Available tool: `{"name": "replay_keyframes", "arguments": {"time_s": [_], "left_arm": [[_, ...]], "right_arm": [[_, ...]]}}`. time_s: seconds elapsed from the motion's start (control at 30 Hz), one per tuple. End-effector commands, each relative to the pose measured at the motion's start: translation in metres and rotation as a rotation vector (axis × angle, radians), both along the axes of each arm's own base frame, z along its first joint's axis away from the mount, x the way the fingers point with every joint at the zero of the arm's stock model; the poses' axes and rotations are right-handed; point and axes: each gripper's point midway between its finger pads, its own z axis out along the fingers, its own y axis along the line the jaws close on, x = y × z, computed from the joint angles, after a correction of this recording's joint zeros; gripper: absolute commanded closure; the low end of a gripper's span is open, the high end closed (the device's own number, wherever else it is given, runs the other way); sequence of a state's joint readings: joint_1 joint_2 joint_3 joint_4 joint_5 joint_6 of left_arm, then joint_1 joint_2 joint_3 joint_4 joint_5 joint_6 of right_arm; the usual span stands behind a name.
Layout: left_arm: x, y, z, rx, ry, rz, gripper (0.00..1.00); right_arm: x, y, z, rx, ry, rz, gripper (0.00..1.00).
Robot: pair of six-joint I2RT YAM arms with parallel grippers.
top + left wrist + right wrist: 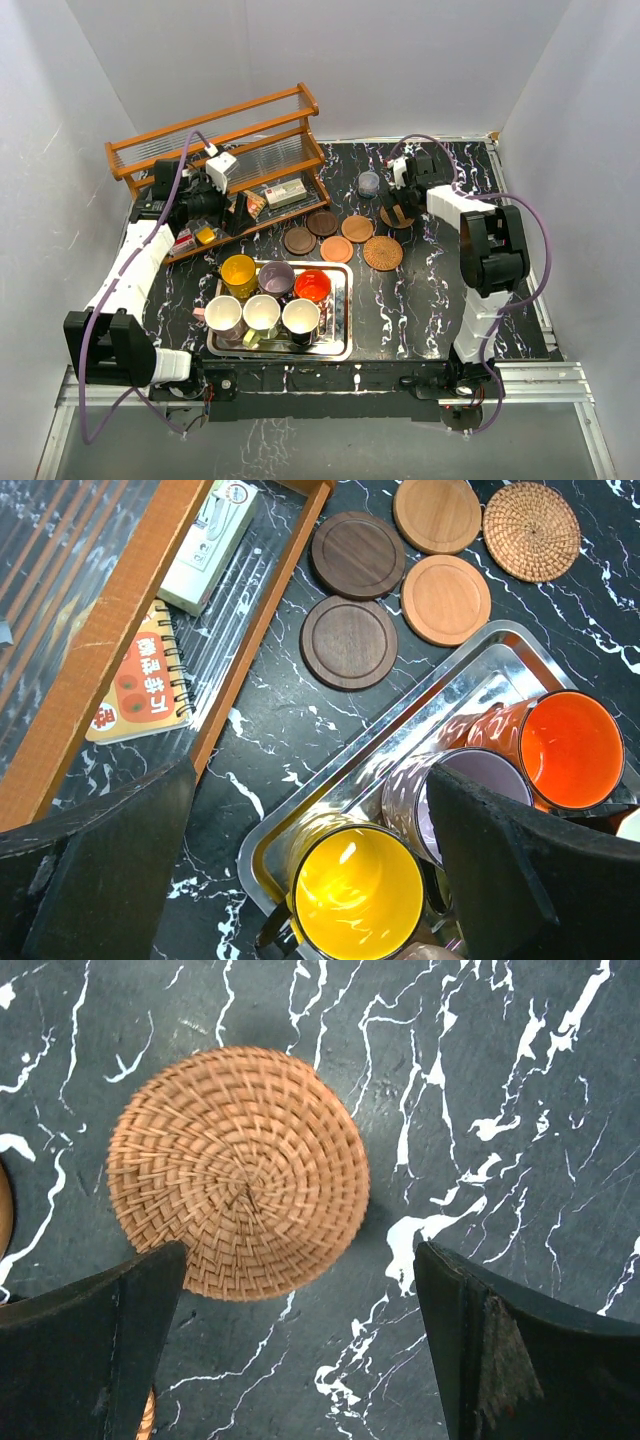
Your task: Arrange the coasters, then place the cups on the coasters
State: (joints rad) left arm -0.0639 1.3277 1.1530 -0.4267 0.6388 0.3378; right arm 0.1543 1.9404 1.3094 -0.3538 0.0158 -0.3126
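Note:
Five coasters lie behind the tray: two dark brown (299, 240) (321, 222), two smooth reddish ones (336, 248) (357, 228), and a woven one (383, 253). Another woven coaster (238, 1170) lies under my right gripper (298, 1260), which hangs open just above it, its fingers straddling the coaster's near edge. Six cups stand on the metal tray (343, 310): yellow (355, 905), mauve (420, 800), red-orange (570, 745), and a pink (223, 316), an olive (261, 314) and a cream one (300, 318). My left gripper (310, 790) is open, raised by the shelf, above the tray's far corner.
A wooden shelf rack (220, 130) fills the back left, holding a spiral notebook (140, 680) and a white box (210, 545). A small grey-blue pot (369, 183) stands behind the coasters. The table's right edge (525, 260) runs close behind the right arm.

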Motion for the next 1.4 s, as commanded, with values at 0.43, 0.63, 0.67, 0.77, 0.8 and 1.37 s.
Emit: {"name": "replay_keyframes", "arguments": {"time_s": [0.43,0.63,0.67,0.77,0.8,1.37], "left_arm": [[0.007,-0.007,0.008,0.000,-0.027,-0.038,0.01],[0.006,-0.007,0.004,0.007,-0.022,-0.043,0.01],[0.006,-0.007,0.004,0.007,-0.022,-0.043,0.01],[0.007,-0.007,0.006,0.008,-0.023,-0.044,0.01],[0.007,-0.007,0.006,0.009,-0.024,-0.043,0.01],[0.014,-0.011,-0.002,0.016,0.009,-0.049,0.01]], "right_arm": [[0.047,-0.001,-0.013,0.114,0.048,0.027,0.04],[0.044,0.019,-0.013,0.178,0.092,0.075,0.06],[0.043,0.020,-0.011,0.174,0.091,0.077,0.06],[0.045,0.015,0.005,0.152,0.056,0.058,0.06],[0.046,0.013,0.013,0.142,0.039,0.051,0.06],[-0.052,0.033,0.045,0.104,0.056,0.191,0.04]]}}
